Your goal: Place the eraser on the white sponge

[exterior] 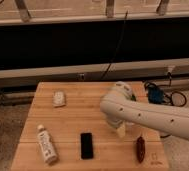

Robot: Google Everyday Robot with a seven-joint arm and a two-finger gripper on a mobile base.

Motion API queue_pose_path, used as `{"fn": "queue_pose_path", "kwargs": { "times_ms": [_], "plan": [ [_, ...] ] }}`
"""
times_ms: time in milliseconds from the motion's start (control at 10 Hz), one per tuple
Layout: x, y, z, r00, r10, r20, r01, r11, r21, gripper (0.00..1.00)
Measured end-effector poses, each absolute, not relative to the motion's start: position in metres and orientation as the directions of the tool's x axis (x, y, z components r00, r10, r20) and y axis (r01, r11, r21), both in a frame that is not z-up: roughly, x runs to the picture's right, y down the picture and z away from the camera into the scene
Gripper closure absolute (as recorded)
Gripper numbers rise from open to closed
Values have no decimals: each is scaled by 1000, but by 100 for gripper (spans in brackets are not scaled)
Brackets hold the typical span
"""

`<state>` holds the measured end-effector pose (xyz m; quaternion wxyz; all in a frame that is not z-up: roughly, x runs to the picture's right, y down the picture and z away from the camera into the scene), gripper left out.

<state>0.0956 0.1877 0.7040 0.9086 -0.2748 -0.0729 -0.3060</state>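
Note:
The eraser [87,145], a flat black block, lies on the wooden table [73,120] near the front edge, at the middle. The white sponge [59,98], a small cream pad, lies at the back left of the table. My white arm reaches in from the right over the table's right half. My gripper [113,114] is at the arm's left end, above the table's middle. It is right of and behind the eraser, well right of the sponge, and touches neither.
A white labelled bottle [46,143] lies at the front left. A translucent cup [121,130] shows partly under the arm. A slim dark red object [140,148] lies at the front right. Cables and a blue item [155,93] sit off the table's back right.

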Motion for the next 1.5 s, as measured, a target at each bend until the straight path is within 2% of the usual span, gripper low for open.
{"fn": "queue_pose_path", "kwargs": {
  "times_ms": [1500],
  "plan": [
    [42, 255, 710, 558, -664, 498, 830, 432, -354, 20]
  ]
}}
